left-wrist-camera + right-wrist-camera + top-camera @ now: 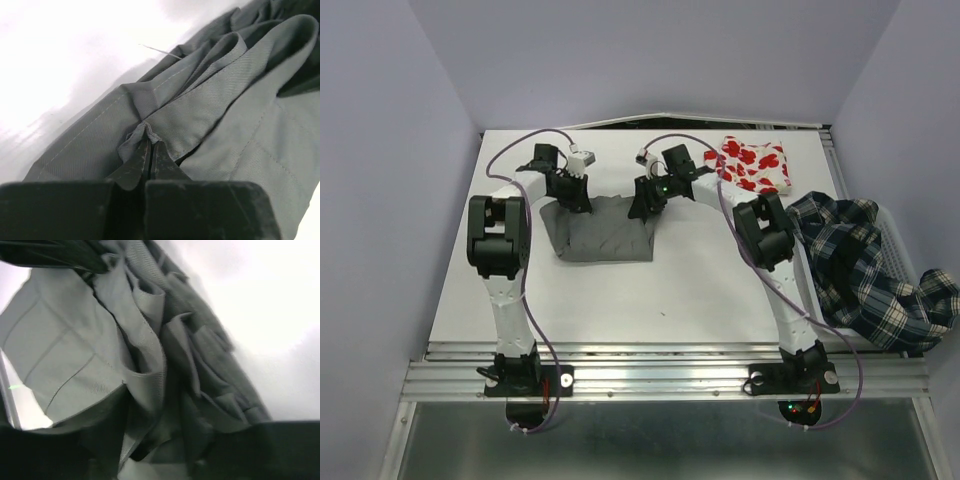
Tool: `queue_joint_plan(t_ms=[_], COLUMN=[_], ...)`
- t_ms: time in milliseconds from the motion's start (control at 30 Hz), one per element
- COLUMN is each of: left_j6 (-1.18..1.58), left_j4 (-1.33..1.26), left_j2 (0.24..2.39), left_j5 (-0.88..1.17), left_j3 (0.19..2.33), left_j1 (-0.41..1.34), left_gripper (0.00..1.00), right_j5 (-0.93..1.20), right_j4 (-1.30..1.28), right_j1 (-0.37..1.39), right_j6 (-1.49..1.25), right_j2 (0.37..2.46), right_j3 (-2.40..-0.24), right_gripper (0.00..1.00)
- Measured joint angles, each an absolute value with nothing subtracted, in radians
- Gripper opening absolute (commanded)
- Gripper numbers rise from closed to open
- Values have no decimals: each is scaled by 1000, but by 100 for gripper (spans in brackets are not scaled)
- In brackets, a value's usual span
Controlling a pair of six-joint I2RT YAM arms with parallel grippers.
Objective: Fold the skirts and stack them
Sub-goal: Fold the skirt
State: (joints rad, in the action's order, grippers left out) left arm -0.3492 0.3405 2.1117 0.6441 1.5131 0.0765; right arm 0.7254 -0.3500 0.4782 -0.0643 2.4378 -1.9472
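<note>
**A:** anyone got eyes on the plain grey cloth skirt [605, 232]?

**B:** yeah, it's lying rumpled mid-way across the white desk [670, 290], a bit left of centre. The left fingers [151, 155] are squeezed together on its far edge, with a little pinch of grey hem caught between the tips.

**A:** and the right fingers [645, 205]?

**B:** down at the far right corner, buried in bunched folds. Honestly can't tell if they're gripping, that wrist view is just cloth. The white skirt with red blotches [752, 165] sits folded at the far right of the desk. The dark plaid skirt [865, 265] is heaped over the white plastic mesh basket [893, 238] at the right edge.
</note>
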Motion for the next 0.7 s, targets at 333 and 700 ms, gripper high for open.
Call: queue_joint_plan(t_ms=[333, 700], left_j6=[-281, -524], left_j4=[274, 242], left_j2=[2062, 1469], left_j5=[603, 469], left_j3=[1471, 1400], left_j1=[70, 70], left_gripper=[99, 99], right_j5=[683, 659], right_j4=[-328, -282], right_j1=[472, 473], right_j6=[-83, -210], right_j2=[2516, 2324], right_j3=[-2058, -1964], right_gripper=[51, 100])
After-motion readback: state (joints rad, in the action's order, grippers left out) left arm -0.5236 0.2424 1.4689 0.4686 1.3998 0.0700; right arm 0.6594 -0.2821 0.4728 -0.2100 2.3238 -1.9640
